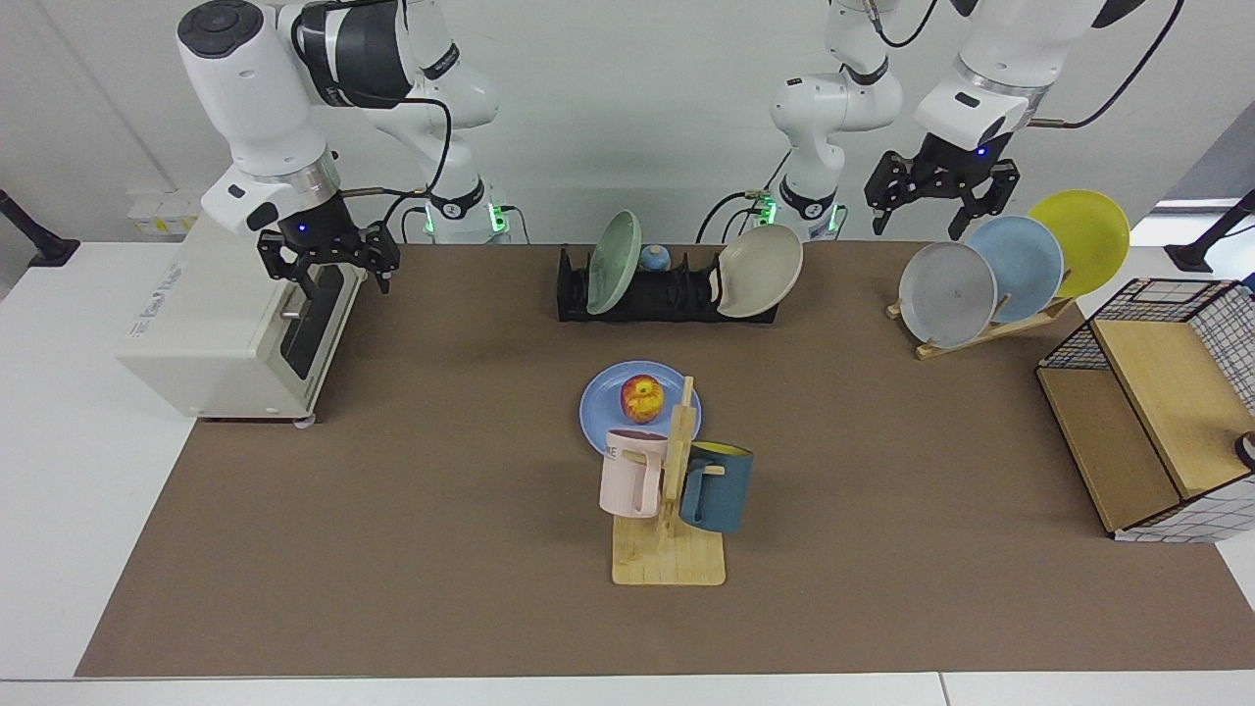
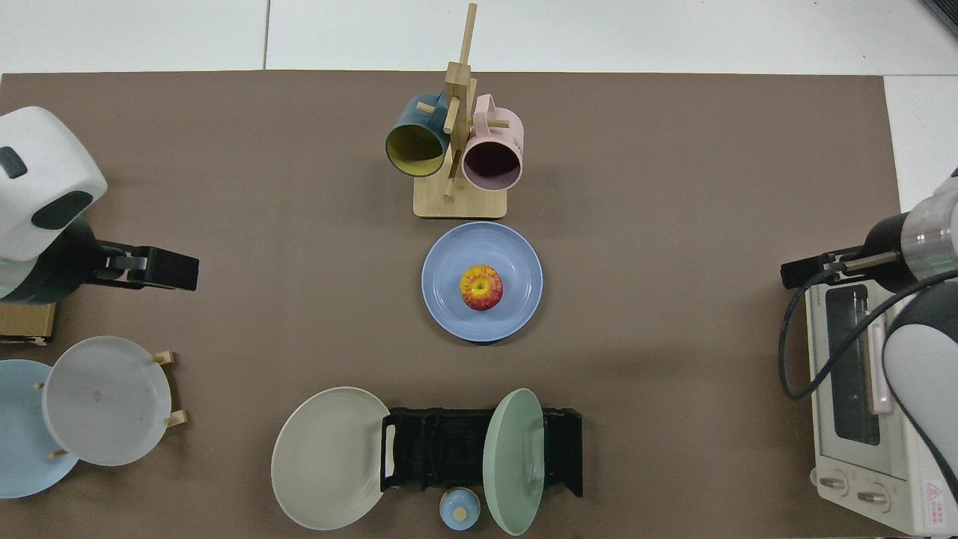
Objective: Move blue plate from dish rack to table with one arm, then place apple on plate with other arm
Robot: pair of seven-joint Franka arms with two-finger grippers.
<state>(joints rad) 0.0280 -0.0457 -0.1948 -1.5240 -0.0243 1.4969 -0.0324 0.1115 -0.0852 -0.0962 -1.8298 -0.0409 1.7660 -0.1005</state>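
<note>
The plate [image 1: 639,406] lies flat on the table [image 1: 412,510] mat at centre, the apple [image 1: 641,398] resting on its middle. The rack [image 1: 667,289] stands at the plate's 12 o'clock in the facing view, well apart. The right gripper [image 1: 328,270] hangs open and empty at 9 o'clock, over the toaster oven [image 1: 235,324]. The left gripper [image 1: 941,196] hangs open and empty at 2 o'clock, above the plate stand [image 1: 990,328]
</note>
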